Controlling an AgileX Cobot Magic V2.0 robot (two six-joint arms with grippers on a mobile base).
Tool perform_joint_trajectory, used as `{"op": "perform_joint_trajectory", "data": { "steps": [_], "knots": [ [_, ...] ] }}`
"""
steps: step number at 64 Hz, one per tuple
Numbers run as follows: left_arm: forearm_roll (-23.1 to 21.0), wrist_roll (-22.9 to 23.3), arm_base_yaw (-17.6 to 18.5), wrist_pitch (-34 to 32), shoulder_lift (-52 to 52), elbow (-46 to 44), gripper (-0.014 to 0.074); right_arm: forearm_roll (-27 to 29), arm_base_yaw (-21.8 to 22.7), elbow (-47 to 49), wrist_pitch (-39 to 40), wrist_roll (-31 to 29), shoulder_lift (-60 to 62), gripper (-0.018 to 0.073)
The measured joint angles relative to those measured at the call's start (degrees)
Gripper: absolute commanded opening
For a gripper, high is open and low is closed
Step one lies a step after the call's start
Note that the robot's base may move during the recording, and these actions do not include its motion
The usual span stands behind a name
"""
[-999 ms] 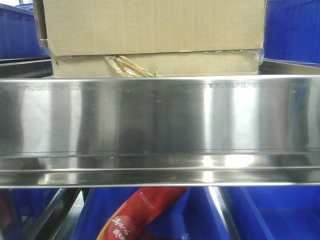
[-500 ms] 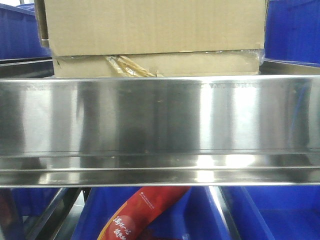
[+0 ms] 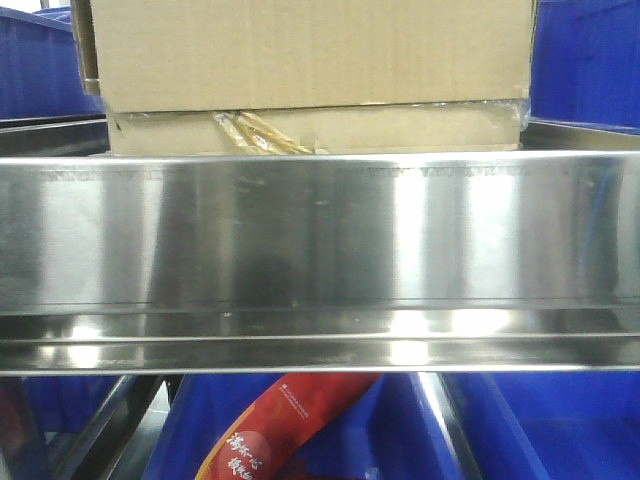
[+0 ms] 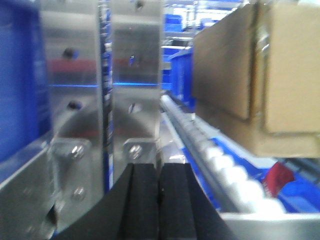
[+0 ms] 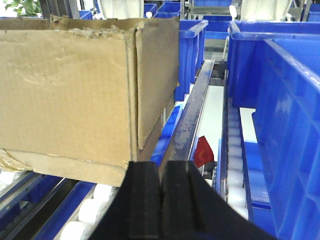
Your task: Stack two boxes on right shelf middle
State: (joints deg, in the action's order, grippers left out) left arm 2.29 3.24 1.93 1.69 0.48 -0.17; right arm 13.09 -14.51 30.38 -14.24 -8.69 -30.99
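**A:** What fills the front view?

**B:** A wide band of brushed steel, the front lip of a shelf (image 3: 320,250), runs straight across. Above it sit two cardboard boxes, one on the other: the upper box (image 3: 310,50) is larger and plain, and the lower box (image 3: 400,130) is flatter, wrapped in clear film, with torn tape near its left front edge. Blue bins (image 3: 585,60) stand on both sides. Below the shelf, a red packet (image 3: 285,425) with white lettering lies against more blue plastic.

**A:** And the arms?

**B:** In the left wrist view, the left gripper (image 4: 159,200) has its two black fingers pressed together with nothing between them. Ahead stands a metal upright (image 4: 100,100); the stacked boxes are to the right, resting on white rollers (image 4: 225,170).

**A:** The right one?

**B:** The right gripper (image 5: 161,200) is likewise closed and empty, its fingers touching. The box stack sits to its left, apart from it, on the roller track. A large blue bin (image 5: 290,125) fills the right side.
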Motion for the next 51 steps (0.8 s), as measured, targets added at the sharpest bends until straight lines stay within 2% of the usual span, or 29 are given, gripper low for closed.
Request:
{"op": "perform_joint_trajectory", "data": {
  "steps": [51],
  "knots": [
    [-0.23, -0.22, -0.52, -0.24, -0.14, 0.24, -0.0111, 0.0, 0.0, 0.0, 0.0, 0.0, 0.0, -0.0153]
  ]
}}
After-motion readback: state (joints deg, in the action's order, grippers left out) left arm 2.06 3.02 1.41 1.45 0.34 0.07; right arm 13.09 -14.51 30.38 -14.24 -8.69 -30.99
